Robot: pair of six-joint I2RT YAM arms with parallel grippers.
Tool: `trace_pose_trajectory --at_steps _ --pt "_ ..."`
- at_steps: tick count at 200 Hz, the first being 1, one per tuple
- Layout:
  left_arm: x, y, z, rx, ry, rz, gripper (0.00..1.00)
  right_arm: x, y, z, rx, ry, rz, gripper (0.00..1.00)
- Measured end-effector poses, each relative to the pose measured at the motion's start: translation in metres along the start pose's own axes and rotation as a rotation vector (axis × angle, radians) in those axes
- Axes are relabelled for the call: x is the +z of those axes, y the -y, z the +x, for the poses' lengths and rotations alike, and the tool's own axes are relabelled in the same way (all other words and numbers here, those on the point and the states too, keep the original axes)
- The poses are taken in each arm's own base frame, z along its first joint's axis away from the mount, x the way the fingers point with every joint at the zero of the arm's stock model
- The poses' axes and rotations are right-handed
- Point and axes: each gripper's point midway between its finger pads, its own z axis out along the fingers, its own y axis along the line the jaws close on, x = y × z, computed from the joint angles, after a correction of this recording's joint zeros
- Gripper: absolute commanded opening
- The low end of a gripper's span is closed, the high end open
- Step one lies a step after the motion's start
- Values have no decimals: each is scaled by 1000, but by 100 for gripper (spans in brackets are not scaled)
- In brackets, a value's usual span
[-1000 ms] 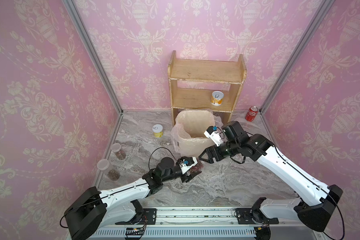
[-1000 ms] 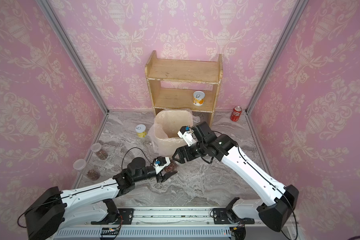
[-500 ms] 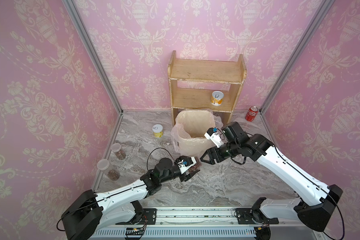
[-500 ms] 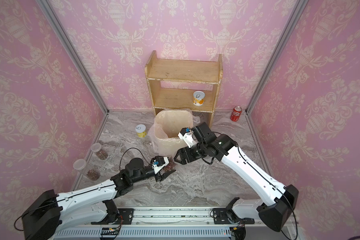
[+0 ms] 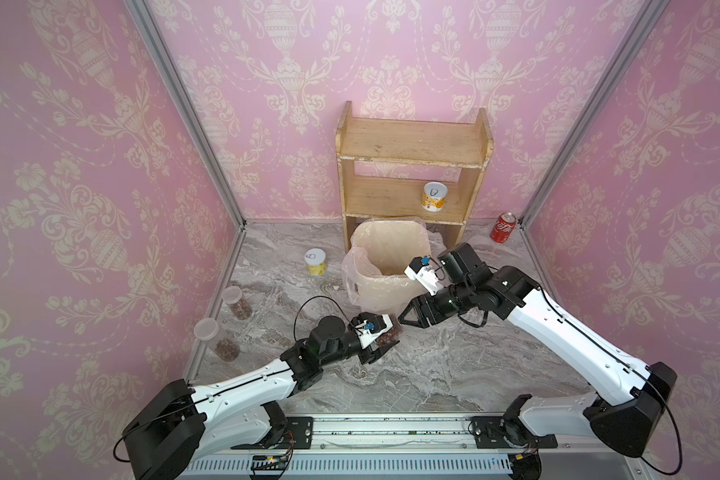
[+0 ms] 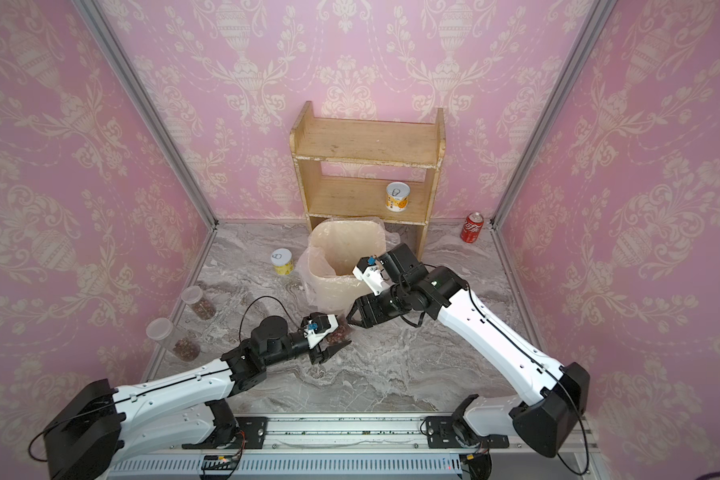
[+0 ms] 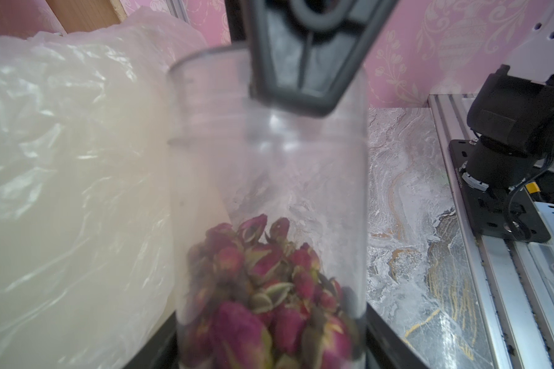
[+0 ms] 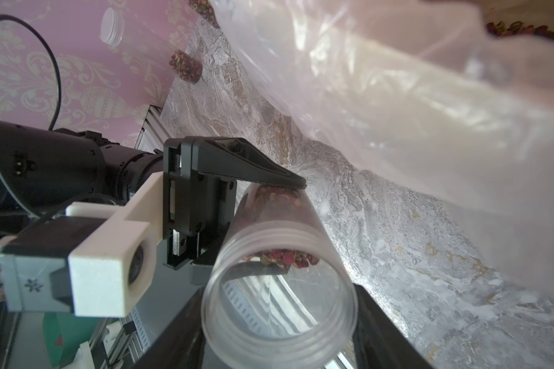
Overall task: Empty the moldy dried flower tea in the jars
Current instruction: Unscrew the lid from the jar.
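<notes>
The held jar (image 8: pixel 279 238) is clear, smooth plastic, faintly cloudy. The tea (image 7: pixel 263 287) looks dry, matt and wrinkled. The bin liner (image 7: pixel 61 159) is thin, glossy, crinkled film. The left fingers (image 8: pixel 243 163) are matt black plastic. The table (image 5: pixel 433 374) has a polished marble look. At twelve o'clock, the shelf (image 5: pixel 412 141) is bare matt wood.

left arm (image 5: pixel 246 384) is stretched out low and nearly straight toward the middle; left gripper (image 5: pixel 386 341) is clamped on a jar (image 8: pixel 279 265), holding it roughly upright; right arm (image 5: pixel 558 328) reaches in from the opposite side, wrist angled down; right gripper (image 5: pixel 404 319) straddles the jar's mouth end; can't tell if it's actually squeezing
</notes>
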Motion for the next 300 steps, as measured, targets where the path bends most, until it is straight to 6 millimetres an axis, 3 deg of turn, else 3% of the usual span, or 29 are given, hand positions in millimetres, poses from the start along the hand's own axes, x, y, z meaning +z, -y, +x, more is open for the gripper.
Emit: trace_pose_trajectory --at_steps 51,88,125,146,199,218,233,253,278,300 --pt "0 2 0 -13 1 13 35 0 -1 1 -62 -6 -4 28" --pt "3 18 7 -65 -14 103 34 3 -4 14 -355 -36 -4 19" --pt "3 32 9 -95 -15 191 34 2 -11 26 -741 -55 -37 17" --pt "2 39 9 -106 -13 233 33 2 -13 32 -908 -75 -59 22" --pt "-1 48 6 -118 -2 298 33 -1 -19 39 -1175 -127 -75 25" --pt "-2 48 6 -118 -2 301 34 -1 -19 39 -1202 -127 -78 38" --pt "-2 48 7 -119 -3 298 35 -1 -20 38 -1199 -123 -78 66" --pt "-1 44 5 -115 5 272 34 -1 -22 33 -1149 -95 -66 80" --pt "-1 35 3 -106 11 219 34 -9 -36 10 -1054 47 -45 88" --pt "-2 27 -2 -91 22 172 33 -28 -45 -3 -872 182 -21 88"
